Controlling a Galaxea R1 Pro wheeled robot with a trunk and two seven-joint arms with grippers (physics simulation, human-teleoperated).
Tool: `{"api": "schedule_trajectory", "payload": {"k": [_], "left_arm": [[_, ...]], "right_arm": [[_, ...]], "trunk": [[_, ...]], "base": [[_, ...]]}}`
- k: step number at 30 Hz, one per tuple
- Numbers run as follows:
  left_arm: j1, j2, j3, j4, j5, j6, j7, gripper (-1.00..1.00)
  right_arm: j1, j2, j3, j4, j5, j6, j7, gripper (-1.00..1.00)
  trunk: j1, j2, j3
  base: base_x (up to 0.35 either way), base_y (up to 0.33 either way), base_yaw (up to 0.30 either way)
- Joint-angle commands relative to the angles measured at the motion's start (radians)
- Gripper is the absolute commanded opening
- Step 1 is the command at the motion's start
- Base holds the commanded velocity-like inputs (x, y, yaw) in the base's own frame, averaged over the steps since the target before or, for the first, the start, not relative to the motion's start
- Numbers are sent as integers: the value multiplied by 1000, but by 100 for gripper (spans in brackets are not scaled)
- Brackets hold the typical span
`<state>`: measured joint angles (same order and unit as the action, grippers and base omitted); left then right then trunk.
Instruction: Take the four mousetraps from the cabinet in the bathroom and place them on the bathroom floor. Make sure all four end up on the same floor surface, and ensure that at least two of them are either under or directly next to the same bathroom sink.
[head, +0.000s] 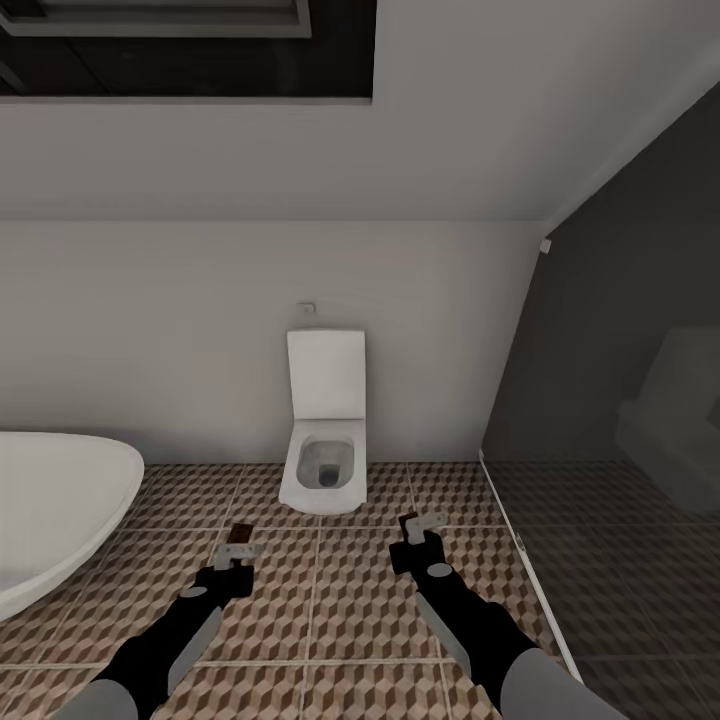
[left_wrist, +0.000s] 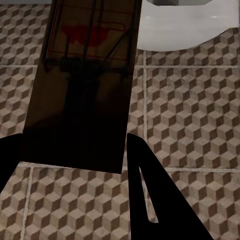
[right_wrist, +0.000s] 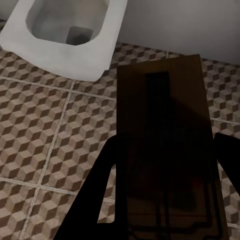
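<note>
Mousetraps, two in view, one held in each gripper, both above the bathroom floor (head: 330, 600) facing the toilet.

Bathtub (head: 50, 510): white, oval, at far left of the head view, resting on the tiles against the pale wall.

Left gripper (head: 237, 557): closed on the left mousetrap (head: 239, 535). In the left wrist view the dark fingers (left_wrist: 150, 200) clamp the near end of the left mousetrap (left_wrist: 82, 95), a brown board with dark wire parts and a red patch toward its far end. The board projects forward past the fingertips, held off the cube-patterned bathroom floor (left_wrist: 190, 115).

Toilet (head: 323, 430): white, lid raised against the wall, centre of the head view, between the lines of the two arms and beyond both grippers. Its bowl rim shows in the left wrist view (left_wrist: 185, 25) and the bowl in the right wrist view (right_wrist: 70, 35).

Right gripper (head: 418, 535): closed on the right mousetrap (head: 405, 555). In the right wrist view the right mousetrap (right_wrist: 167, 150) lies between the two dark fingers (right_wrist: 100, 190), a dark brown board with wire parts, held above the tiled bathroom floor (right_wrist: 45, 145).

Dark glass partition (head: 620, 400): at far right of the head view, reflecting the room, with its pale base strip running along the tiles.
</note>
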<state>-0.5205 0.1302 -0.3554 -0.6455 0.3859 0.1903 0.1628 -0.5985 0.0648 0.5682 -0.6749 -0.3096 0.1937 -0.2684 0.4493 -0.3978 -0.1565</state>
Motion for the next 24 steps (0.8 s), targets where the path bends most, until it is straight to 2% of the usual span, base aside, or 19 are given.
{"api": "schedule_trajectory", "payload": {"k": [1, 16, 18, 22, 24], "left_arm": [[-1, 1, -9, -2, 8, 4, 12, -100], [-1, 0, -13, -2, 8, 4, 12, -100], [-1, 0, -19, -2, 8, 4, 12, -100], [-1, 0, -58, -2, 8, 4, 14, -100], [-1, 0, -60, -2, 8, 4, 14, -100]], "right_arm": [[-1, -1, 5, -2, -8, 4, -8, -100], [-1, 0, 5, -2, -7, 4, -8, -100], [-1, 0, 5, -2, -7, 4, -8, -100], [-1, 0, 5, -2, -6, 4, -8, -100], [-1, -1, 5, -2, -6, 4, -8, -100]], "trunk": [[1, -2, -2], [1, -2, -2], [1, -2, -2], [1, -2, -2], [1, -2, -2]], "base": [[0, 0, 0], [0, 0, 0], [0, 0, 0], [0, 0, 0], [0, 0, 0]]}}
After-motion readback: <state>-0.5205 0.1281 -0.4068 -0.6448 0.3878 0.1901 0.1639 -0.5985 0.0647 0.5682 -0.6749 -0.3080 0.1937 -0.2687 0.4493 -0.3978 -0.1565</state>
